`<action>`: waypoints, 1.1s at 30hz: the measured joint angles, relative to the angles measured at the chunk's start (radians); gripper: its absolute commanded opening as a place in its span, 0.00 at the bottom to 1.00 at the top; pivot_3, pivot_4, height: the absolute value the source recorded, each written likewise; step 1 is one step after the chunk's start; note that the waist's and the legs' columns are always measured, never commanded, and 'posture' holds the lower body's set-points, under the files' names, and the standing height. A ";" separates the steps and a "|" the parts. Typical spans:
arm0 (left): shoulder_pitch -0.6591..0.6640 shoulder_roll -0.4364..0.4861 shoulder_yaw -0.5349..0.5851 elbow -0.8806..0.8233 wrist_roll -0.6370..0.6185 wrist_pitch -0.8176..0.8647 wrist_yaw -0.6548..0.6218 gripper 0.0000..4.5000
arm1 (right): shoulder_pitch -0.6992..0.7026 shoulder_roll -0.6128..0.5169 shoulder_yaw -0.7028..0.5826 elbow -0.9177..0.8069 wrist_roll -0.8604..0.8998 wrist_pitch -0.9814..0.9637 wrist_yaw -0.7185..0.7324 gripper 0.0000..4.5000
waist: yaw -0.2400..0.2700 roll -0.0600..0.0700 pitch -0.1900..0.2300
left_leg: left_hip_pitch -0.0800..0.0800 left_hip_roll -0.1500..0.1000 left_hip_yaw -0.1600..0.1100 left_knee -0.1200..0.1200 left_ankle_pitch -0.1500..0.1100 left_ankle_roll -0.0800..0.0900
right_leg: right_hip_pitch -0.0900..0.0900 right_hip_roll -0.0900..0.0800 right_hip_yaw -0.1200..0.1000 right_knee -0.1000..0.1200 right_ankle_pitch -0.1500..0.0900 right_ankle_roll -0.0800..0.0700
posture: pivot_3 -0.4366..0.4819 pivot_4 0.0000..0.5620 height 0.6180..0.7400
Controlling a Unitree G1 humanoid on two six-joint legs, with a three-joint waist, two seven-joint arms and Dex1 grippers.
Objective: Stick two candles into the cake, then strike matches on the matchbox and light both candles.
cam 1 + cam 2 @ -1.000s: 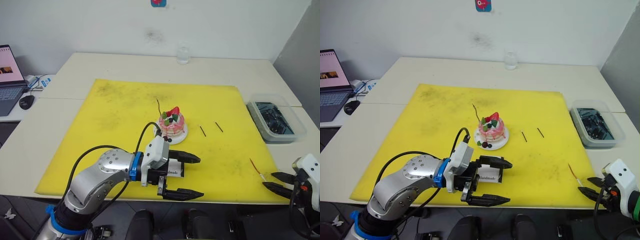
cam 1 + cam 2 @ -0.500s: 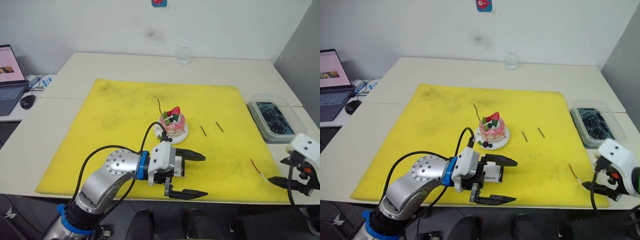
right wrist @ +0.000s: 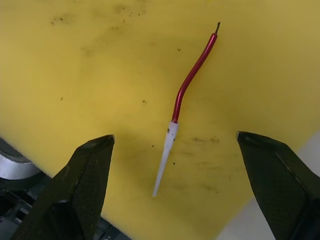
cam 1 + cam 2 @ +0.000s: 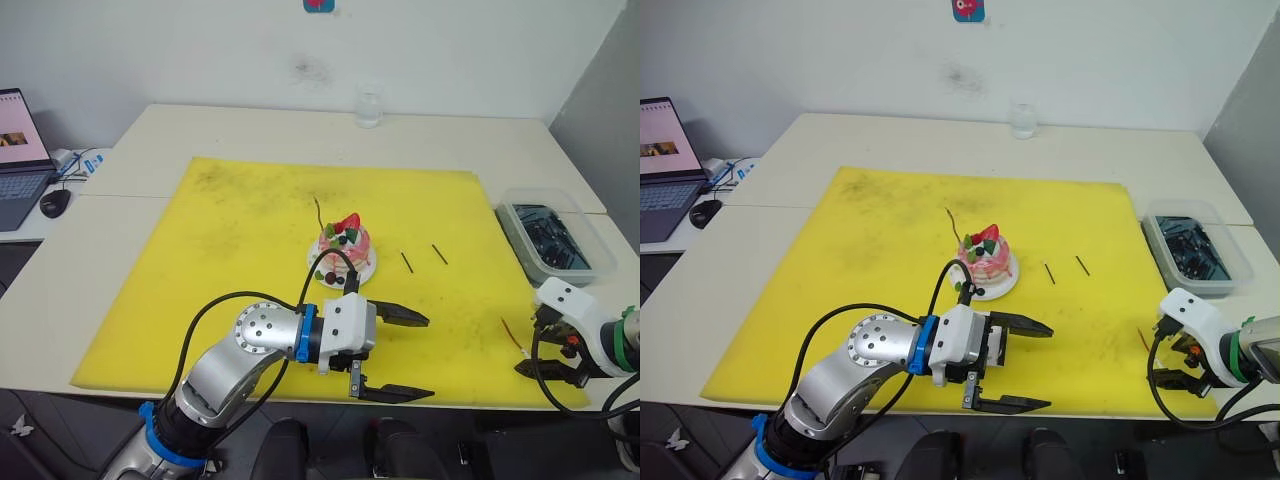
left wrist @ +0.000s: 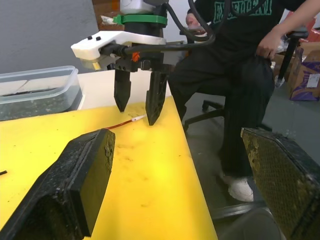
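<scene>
Mat: a yellow mat [image 4: 250,230] covers most of a pale table [image 4: 250,125].
Cake: the cake [image 4: 344,245] sits on its white plate near the middle of the mat.
Candle 1: 1 candle [image 4: 318,211] stands stuck in the cake's far left side, leaning a little.
Candle 2: the other candle [image 3: 187,95] lies flat on the mat by the near right edge, red with a pale tip.
Matches: 2 matches [image 4: 405,262] lie on the mat just right of the cake, apart from each other.
Matchbox: hidden behind the left gripper; I cannot make it out.
Left gripper: the left gripper [image 4: 408,356] hovers over the mat's near edge, in front of the cake, fingers spread wide and holding nothing.
Right gripper: the right gripper [image 5: 136,102] points down over candle 2, fingers open, 1 on each side of its pale tip, not yet closed on it.
Bin: a clear bin [image 4: 555,238] of dark parts sits off the mat's right side.
Person: a seated person [image 5: 235,60] in dark clothes is beside the table.
</scene>
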 measured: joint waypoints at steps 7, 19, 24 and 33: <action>0.000 -0.017 -0.006 0.000 0.015 0.001 0.021 1.00 | -0.028 0.024 0.032 0.006 -0.002 -0.001 -0.022 0.53 | 0.000 0.000 0.000 | 0.000 0.000 0.000 0.000 0.000 0.000 | 0.000 0.000 0.000 0.000 0.000 0.000 | 0.48 0.27 1.00; 0.003 -0.021 -0.028 -0.006 0.035 0.006 0.049 1.00 | -0.045 0.038 0.059 -0.011 0.001 0.022 -0.041 0.01 | 0.000 0.000 0.000 | 0.000 0.000 0.000 0.000 0.000 0.000 | 0.000 0.001 0.000 0.000 0.000 0.000 | 0.48 0.27 1.00; 0.026 0.002 0.004 -0.006 0.028 0.001 0.044 1.00 | -0.080 0.025 0.045 -0.005 0.024 0.048 -0.015 0.01 | -0.002 0.001 0.000 | 0.001 0.001 0.000 0.000 0.000 0.000 | 0.000 0.001 0.001 0.001 0.000 0.000 | 0.48 0.27 1.00; 0.054 0.023 0.160 -0.010 -0.046 0.035 0.092 1.00 | -0.320 0.113 -0.116 -0.009 0.176 0.107 0.029 0.01 | -0.005 0.000 0.000 | 0.001 0.001 0.000 0.000 0.000 0.000 | 0.000 0.002 0.001 0.000 0.000 0.000 | 0.48 0.27 1.00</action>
